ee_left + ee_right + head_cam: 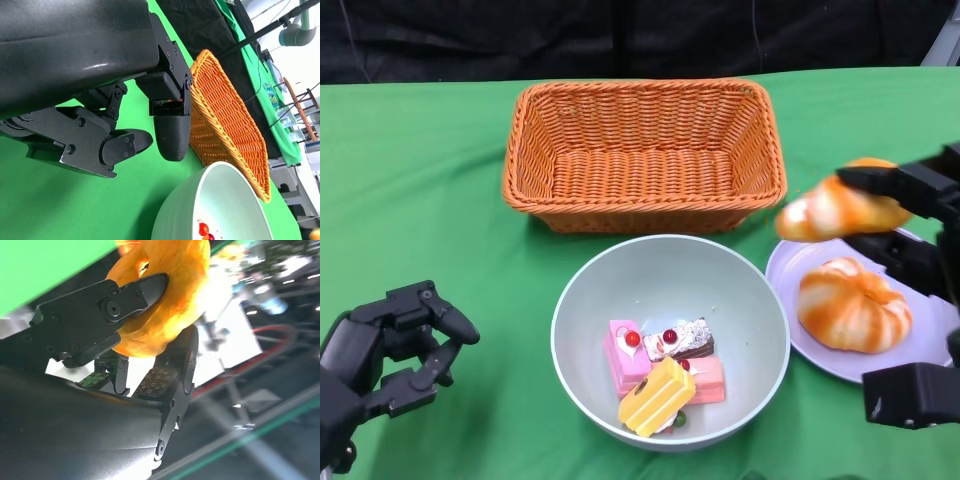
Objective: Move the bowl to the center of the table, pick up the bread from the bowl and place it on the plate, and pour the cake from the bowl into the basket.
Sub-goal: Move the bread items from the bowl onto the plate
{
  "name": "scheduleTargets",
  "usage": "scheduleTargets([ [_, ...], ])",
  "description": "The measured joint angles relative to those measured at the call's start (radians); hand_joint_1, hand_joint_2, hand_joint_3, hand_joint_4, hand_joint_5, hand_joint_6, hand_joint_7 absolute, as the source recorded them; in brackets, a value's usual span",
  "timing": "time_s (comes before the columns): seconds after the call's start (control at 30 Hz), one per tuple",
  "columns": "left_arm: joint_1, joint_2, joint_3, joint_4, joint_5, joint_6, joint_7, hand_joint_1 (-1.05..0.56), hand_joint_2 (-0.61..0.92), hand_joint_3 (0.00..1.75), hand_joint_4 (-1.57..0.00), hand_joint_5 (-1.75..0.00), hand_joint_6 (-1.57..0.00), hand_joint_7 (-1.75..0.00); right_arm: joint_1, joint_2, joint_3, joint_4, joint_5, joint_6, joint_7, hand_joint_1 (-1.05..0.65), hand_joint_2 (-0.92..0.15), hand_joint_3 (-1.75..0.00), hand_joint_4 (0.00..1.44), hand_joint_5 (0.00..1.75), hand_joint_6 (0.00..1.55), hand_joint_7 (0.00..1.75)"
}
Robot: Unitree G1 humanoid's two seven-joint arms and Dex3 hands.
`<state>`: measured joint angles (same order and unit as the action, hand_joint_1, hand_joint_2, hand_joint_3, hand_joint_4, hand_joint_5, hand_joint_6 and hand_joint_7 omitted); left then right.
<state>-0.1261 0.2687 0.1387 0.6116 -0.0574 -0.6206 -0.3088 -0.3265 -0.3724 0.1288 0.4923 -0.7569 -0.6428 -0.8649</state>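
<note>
Green surface (pixel 420 180): a green cloth covers it, and behind it there is a dark curtain.
Bowl (pixel 760 330): pale grey-green, standing about in the middle of the surface; I take it as the landmark for all places below.
Cake (pixel 660 375): several small pieces lie inside the bowl, pink ones, a yellow one and a dark one with cherries.
Basket (pixel 645 155): orange wicker, just behind the bowl, nothing seen inside.
Plate (pixel 790 275): pale lilac, just to the right of the bowl, and one bread roll (pixel 852 305) already lies on it.
Held bread (pixel 840 212): in the air to the right of the bowl, above the far edge of the plate.
Right hand (pixel 910 225): its fingers (pixel 145 290) are closed around the held bread from two sides; the right wrist view shows the grip clearly.
Left hand (pixel 390 350): to the left of the bowl, low over the surface, fingers curled in and holding nothing.
Step in hand: I judge it is carrying the bread it has just picked up.
How to do well: lower the bread onto the free part of the plate, beside the roll, and release only when it is close to the plate, so it does not roll off.
</note>
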Motion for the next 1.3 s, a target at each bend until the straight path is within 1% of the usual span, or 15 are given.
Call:
scheduleTargets([
  [0.23,-0.007,0.006,0.001,0.003,0.0,0.0,0.0,-0.01,0.77,0.66,-0.76,-1.65,-0.76,-1.21,0.008,0.0,-0.02,0.061,0.011,0.023,-0.036,-0.05,-0.89,-0.02,0.84,1.17,1.05,0.5],
  [0.27,-0.007,0.006,0.001,0.004,0.0,0.0,0.0,0.0,0.77,0.66,-0.75,-1.65,-0.76,-1.21,0.007,0.0,-0.021,0.07,0.01,0.031,-0.045,-0.06,-0.88,-0.01,0.84,1.2,1.05,0.49],
  [0.37,-0.01,0.01,0.003,0.005,0.0,0.0,0.0,0.0,0.77,0.66,-0.75,-1.65,-0.76,-1.21,0.006,-0.001,-0.031,0.117,0.009,0.085,-0.082,-0.06,-0.87,0.0,0.83,1.23,1.05,0.47],
  [0.5,-0.012,0.012,0.005,0.007,0.0,0.0,0.0,-0.01,0.77,0.65,-0.75,-1.64,-0.76,-1.21,0.001,-0.002,-0.03,0.145,0.006,0.112,-0.107,-0.07,-0.88,-0.01,0.83,1.26,1.05,0.46],
  [0.6,-0.013,0.014,0.005,0.007,0.008,-0.001,0.001,-0.02,0.77,0.64,-0.76,-1.63,-0.76,-1.19,-0.039,-0.001,-0.031,0.235,0.0,0.2,-0.146,-0.06,-0.89,-0.02,0.79,1.36,1.04,0.46],
  [0.7,-0.013,0.017,0.005,0.007,0.01,-0.001,0.001,-0.02,0.78,0.63,-0.76,-1.62,-0.77,-1.19,-0.057,-0.001,-0.025,0.285,0.001,0.223,-0.168,-0.06,-0.9,-0.02,0.78,1.38,1.04,0.47],
  [0.8,-0.013,0.017,0.005,0.007,0.011,-0.001,0.001,-0.02,0.78,0.62,-0.76,-1.62,-0.77,-1.18,-0.066,-0.001,-0.009,0.304,0.002,0.224,-0.183,-0.07,-0.89,-0.02,0.77,1.39,1.03,0.48],
  [0.97,-0.013,0.018,0.006,0.008,0.017,-0.004,0.002,-0.01,0.79,0.59,-0.75,-1.6,-0.77,-1.16,-0.149,0.009,0.003,0.441,0.023,0.266,-0.177,-0.11,-0.88,-0.01,0.75,1.39,1.01,0.48],
  [1.0,-0.012,0.018,0.006,0.008,0.017,-0.004,0.002,-0.02,0.79,0.59,-0.76,-1.6,-0.78,-1.16,-0.162,0.01,0.008,0.462,0.03,0.265,-0.177,-0.11,-0.88,0.0,0.77,1.33,1.02,0.46],
  [1.07,-0.012,0.018,0.006,0.007,0.018,-0.004,0.005,-0.02,0.8,0.58,-0.76,-1.59,-0.78,-1.16,-0.187,0.016,0.019,0.508,0.04,0.267,-0.175,-0.11,-0.88,0.0,0.79,1.29,1.03,0.44],
  [1.2,-0.009,0.018,0.007,0.006,0.017,-0.004,0.007,-0.03,0.8,0.57,-0.77,-1.59,-0.79,-1.16,-0.215,0.027,0.037,0.576,0.059,0.299,-0.161,-0.14,-0.89,0.0,0.8,1.31,1.03,0.41],
  [1.3,-0.005,0.019,0.007,0.004,0.016,-0.004,0.007,-0.02,0.81,0.57,-0.76,-1.59,-0.78,-1.16,-0.224,0.042,0.048,0.61,0.075,0.323,-0.157,-0.15,-0.89,0.0,0.78,1.29,1.02,0.39],
])
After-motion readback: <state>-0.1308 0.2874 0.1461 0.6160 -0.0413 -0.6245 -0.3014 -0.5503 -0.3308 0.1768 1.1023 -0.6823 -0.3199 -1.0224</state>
